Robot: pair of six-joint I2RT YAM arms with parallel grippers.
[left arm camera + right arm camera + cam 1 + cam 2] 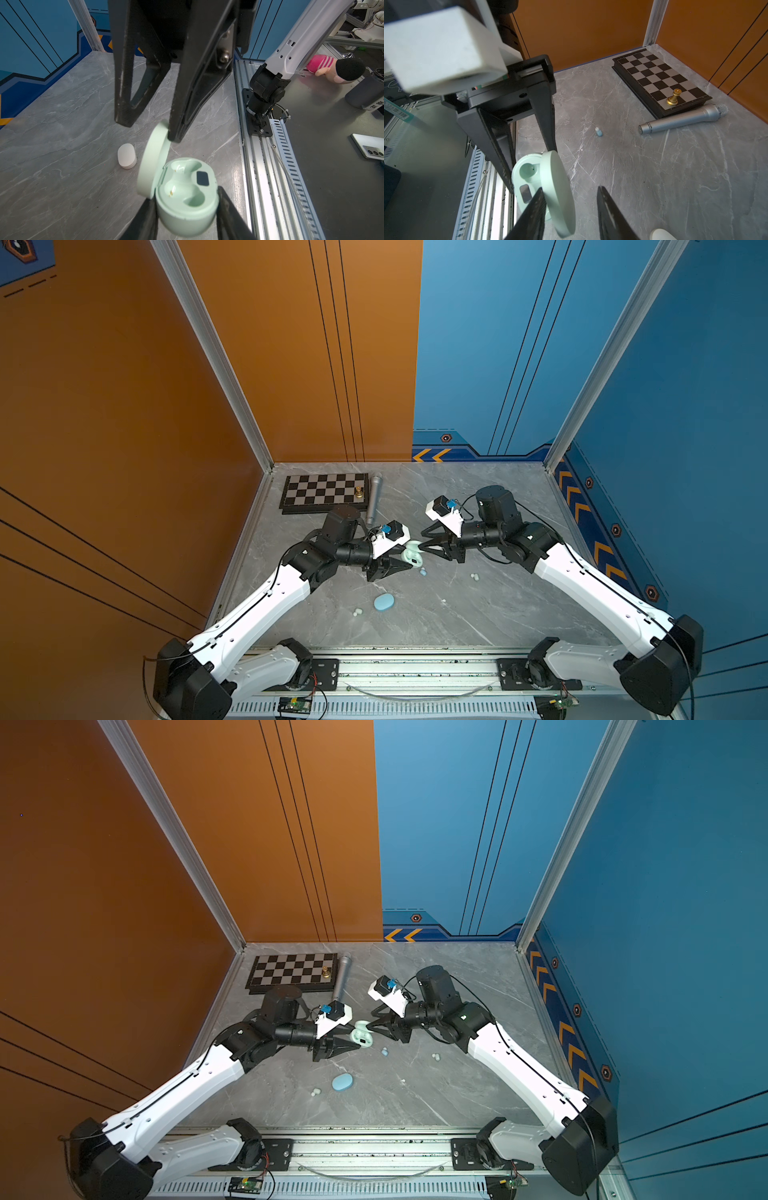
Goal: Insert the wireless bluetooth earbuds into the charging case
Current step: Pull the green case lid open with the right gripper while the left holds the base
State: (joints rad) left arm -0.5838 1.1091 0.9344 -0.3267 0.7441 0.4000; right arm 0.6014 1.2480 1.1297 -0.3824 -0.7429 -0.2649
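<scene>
While left end effector clamps mint charging case, right end effector part-open, finger touching raised lid

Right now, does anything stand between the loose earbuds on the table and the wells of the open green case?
Nothing fills the pale green case: its lid stands open, both wells empty. The right gripper straddles the lid's rim, one fingertip on the wells' side. The light blue earbud lies uncovered nearby.

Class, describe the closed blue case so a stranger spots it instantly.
On the marble tabletop, in its front half, lies an oval light blue case. Unlike the mint green case farther back, it is shut and dwarfs the earbuds beside it.
</scene>
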